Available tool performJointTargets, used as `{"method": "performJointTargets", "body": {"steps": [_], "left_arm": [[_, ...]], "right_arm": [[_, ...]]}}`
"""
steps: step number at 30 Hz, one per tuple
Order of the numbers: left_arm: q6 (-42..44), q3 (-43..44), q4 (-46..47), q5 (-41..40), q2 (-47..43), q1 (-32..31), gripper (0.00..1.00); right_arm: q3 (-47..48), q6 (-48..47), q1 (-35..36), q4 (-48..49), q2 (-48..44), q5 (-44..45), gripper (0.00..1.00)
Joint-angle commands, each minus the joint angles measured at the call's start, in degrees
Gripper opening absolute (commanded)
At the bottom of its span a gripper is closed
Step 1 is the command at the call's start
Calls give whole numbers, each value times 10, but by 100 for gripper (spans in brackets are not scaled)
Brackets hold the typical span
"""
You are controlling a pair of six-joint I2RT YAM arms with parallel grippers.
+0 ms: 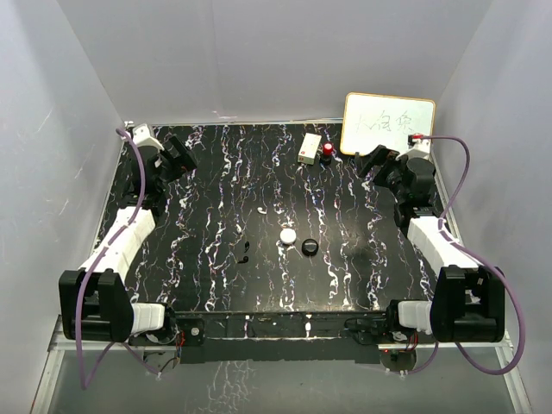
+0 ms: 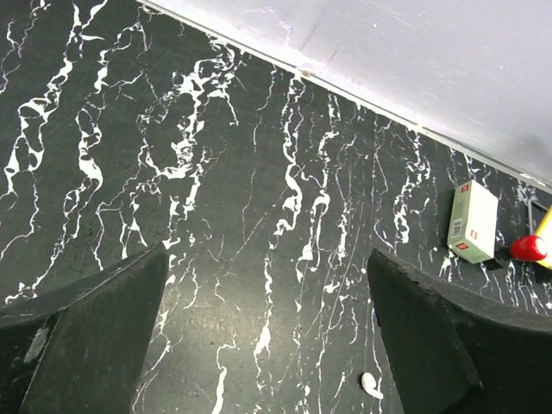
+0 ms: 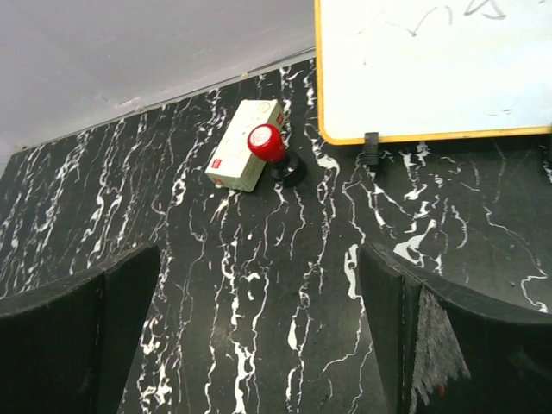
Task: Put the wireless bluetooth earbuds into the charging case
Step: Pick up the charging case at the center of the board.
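Two tiny black stemmed earbuds (image 1: 245,254) lie side by side on the black marbled table, left of centre. A white round puck (image 1: 287,235) and a black round puck (image 1: 309,247) lie just right of them. I cannot tell which one is the charging case. My left gripper (image 1: 183,155) is open and empty at the far left (image 2: 267,254), well away from the earbuds. My right gripper (image 1: 377,160) is open and empty at the far right (image 3: 259,250). Neither wrist view shows the earbuds or the pucks.
A pale green box (image 1: 310,147) and a red-capped knob (image 1: 328,151) stand at the back centre; the right wrist view shows the box (image 3: 246,155) too. A yellow-framed whiteboard (image 1: 388,125) leans at the back right. White walls enclose the table.
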Motion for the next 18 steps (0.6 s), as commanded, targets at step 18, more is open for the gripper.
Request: {"method": "performJointTargets", "body": {"steps": [18], "left_arm": [[-82,-59,-15,159,-59,10,99]], "right_arm": [[105,-27,84,-121,96,-127,98]]}}
